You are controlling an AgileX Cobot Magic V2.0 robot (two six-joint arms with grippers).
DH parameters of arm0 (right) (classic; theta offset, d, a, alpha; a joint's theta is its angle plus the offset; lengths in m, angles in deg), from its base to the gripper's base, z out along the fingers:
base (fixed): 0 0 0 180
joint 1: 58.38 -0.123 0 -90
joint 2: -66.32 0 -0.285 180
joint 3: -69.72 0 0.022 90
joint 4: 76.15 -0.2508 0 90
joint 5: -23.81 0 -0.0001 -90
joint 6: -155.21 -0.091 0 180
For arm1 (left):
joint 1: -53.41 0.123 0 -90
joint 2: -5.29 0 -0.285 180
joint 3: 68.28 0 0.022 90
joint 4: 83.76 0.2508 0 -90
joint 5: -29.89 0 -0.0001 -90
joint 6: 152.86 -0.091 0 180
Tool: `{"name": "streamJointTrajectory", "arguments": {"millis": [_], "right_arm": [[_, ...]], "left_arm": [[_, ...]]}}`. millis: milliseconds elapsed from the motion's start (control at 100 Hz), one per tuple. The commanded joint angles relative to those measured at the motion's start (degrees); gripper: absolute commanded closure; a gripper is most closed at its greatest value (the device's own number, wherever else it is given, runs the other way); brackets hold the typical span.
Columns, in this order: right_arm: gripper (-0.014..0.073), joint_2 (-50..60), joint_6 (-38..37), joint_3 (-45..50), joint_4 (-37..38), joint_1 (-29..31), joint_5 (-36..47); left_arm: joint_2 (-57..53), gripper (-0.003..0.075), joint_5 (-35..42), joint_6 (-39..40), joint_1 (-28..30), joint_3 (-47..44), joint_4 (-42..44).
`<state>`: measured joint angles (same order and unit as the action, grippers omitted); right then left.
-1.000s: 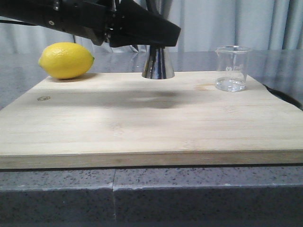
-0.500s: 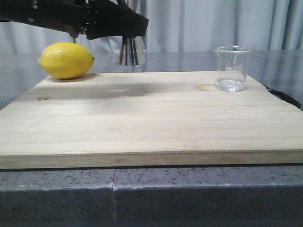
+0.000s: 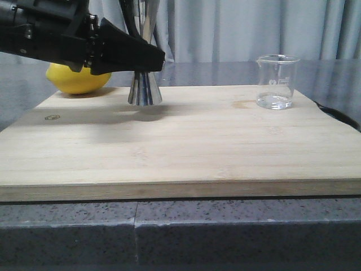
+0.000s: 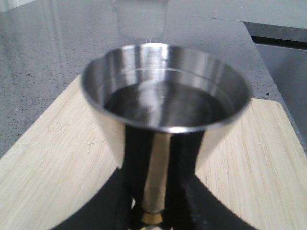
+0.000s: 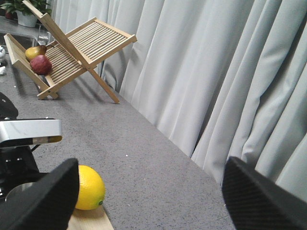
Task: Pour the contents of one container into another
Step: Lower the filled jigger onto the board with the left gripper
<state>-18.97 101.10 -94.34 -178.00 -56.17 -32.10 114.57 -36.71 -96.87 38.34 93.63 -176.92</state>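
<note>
My left claw (image 3: 148, 59) is clenched on the jigger (image 3: 145, 90) at its narrow waist, and I hold it upright, its long axis straight up and down. In the front view its lower cone is at the back left of the cutting board (image 3: 180, 147), just beside the lemon (image 3: 76, 81); whether the foot touches the wood or hangs a hair above it I cannot tell. From my left wrist the upper cup of the jigger (image 4: 165, 91) faces up at me, with dark liquid that seems to stand in it, and the gold band shows low between my fingers (image 4: 120, 201).

The beaker (image 3: 276, 82) stands upright at the back right of the board, well apart from the jigger, with only a thin pool of clear liquid at its bottom. It lies to the right of my left claw, across the width of the board, and the coming move is to set the jigger down where it is.

My right claw (image 5: 148, 191) is spread wide and holds nothing. It does not show in the front view, so I cannot place it against the beaker, though I judge the right arm the natural one to reach that side.
</note>
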Motion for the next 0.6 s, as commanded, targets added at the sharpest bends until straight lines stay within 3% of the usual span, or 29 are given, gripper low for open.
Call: {"name": "streamJointTrajectory", "arguments": {"millis": [0, 590], "right_arm": [[0.0040, 2.00, -0.29, -1.90, -3.54, 0.28, -1.24], [0.0040, 2.00, -0.29, -1.90, -3.54, 0.28, -1.21]], "left_arm": [[-2.03, 0.0733, -6.10, -1.22, 0.18, 0.32, -5.20], [-2.03, 0.0733, -6.01, -5.19, 0.18, -2.51, -7.67]]}}
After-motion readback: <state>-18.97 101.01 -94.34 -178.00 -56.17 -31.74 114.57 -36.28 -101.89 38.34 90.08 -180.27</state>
